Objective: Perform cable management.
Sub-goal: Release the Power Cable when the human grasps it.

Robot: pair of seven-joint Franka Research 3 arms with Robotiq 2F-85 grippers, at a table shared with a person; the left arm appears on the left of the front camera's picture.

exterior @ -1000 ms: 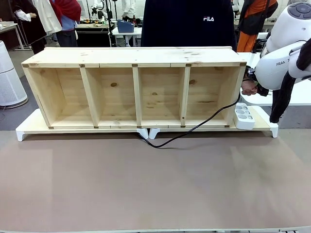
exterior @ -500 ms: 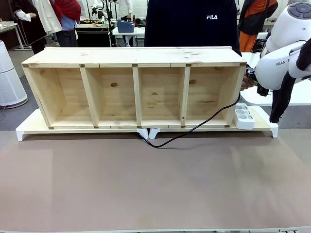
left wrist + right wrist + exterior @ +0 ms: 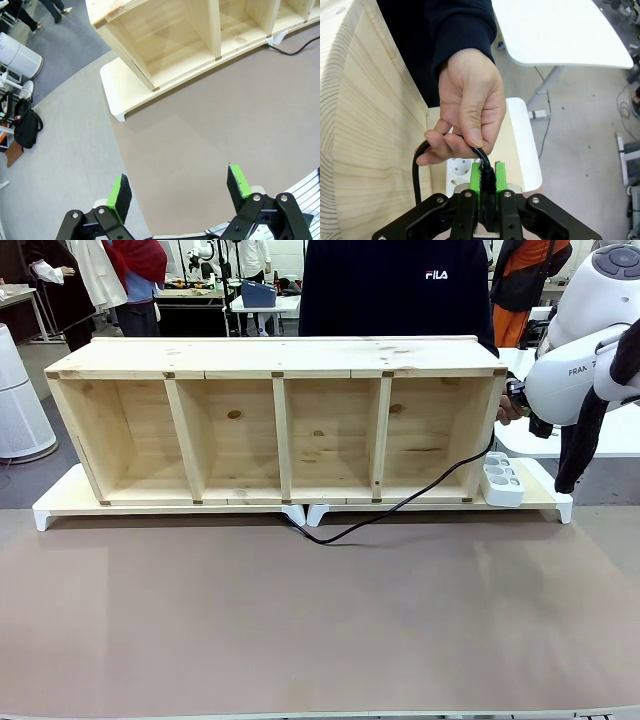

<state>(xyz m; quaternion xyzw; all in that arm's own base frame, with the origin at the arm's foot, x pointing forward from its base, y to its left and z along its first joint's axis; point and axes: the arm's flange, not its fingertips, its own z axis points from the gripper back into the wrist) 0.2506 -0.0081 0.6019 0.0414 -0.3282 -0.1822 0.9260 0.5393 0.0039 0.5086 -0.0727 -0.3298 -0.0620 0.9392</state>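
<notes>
Since 1 s ago: person's hand at the shelf's right end has drawn up behind the corner, less of it showing in front view; person has shifted a bit toward 3 o'clock behind the shelf. Cable, strip, right arm unchanged.

Near: left gripper hangs over the brown mat, jaws wide apart, nothing between the pads. Shelf's left end is at 12 o'clock in its view.

Mid: cable runs from a loop on the mat near the shelf's centre foot, up toward 2 o'clock, past the white power strip, which sits on the white base just beside the wooden shelf at its right end.

Far: right gripper is behind the shelf's right end, green pads clamped on the cable's black end. Hand, dark sleeve, comes in from 12 o'clock in the wrist view, thumb and fingers pinching the same cable right above the pads; cable arcs over to 9 o'clock and drops along the shelf side.
</notes>
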